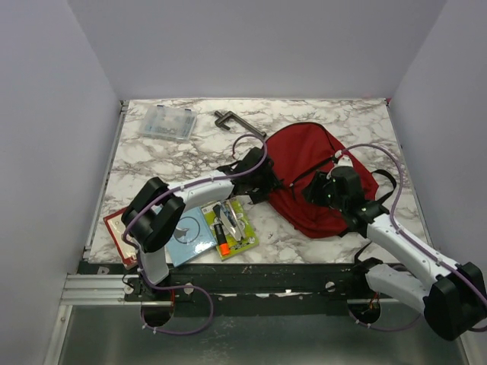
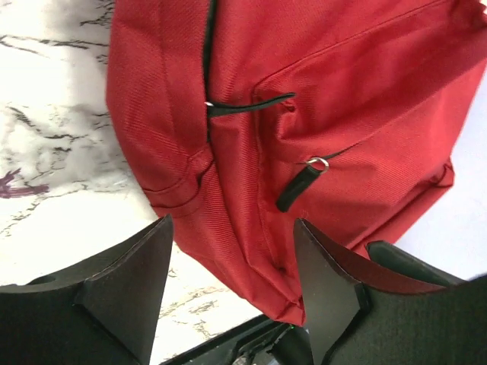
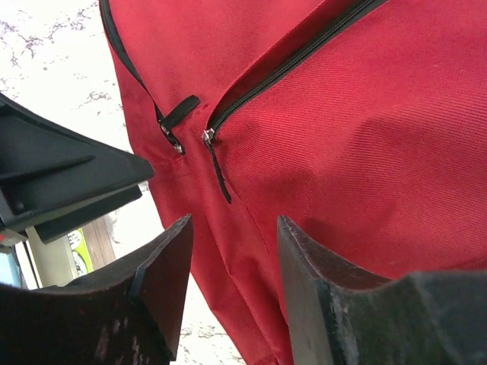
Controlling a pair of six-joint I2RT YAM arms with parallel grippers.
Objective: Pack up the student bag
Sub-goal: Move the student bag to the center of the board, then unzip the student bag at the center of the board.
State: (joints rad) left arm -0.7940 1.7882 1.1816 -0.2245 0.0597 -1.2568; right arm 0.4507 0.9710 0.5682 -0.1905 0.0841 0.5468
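Marble-patterned table [image 1: 152, 163] fills the floor of a booth with plain pale walls [image 1: 251, 46]. One student bag [image 1: 304, 163], red with black straps, lies flat on the right half of the table, and both arms reach onto it.

The left gripper [image 2: 232, 224] is at the bag's left edge. Its two fingers stand apart, with the bag's lower corner seen through the gap between them and nothing pinched. Two black zipper pulls [image 2: 297, 186] show on the fabric just beyond it.

The right gripper [image 3: 233, 220] hangs over the bag's near right side. Its fingers are parted to a middling width above the red cloth, gripping nothing.

Far left sits one clear plastic box [image 1: 167, 122]. Near it, at the far middle, lies one dark clamp [image 1: 232, 122].

Three flat things lie close together at the near left, under the left arm: a red-edged book [image 1: 120, 232], a pale blue booklet [image 1: 190, 236] and a green card [image 1: 243, 228]. On the green card lies one orange and black tool.
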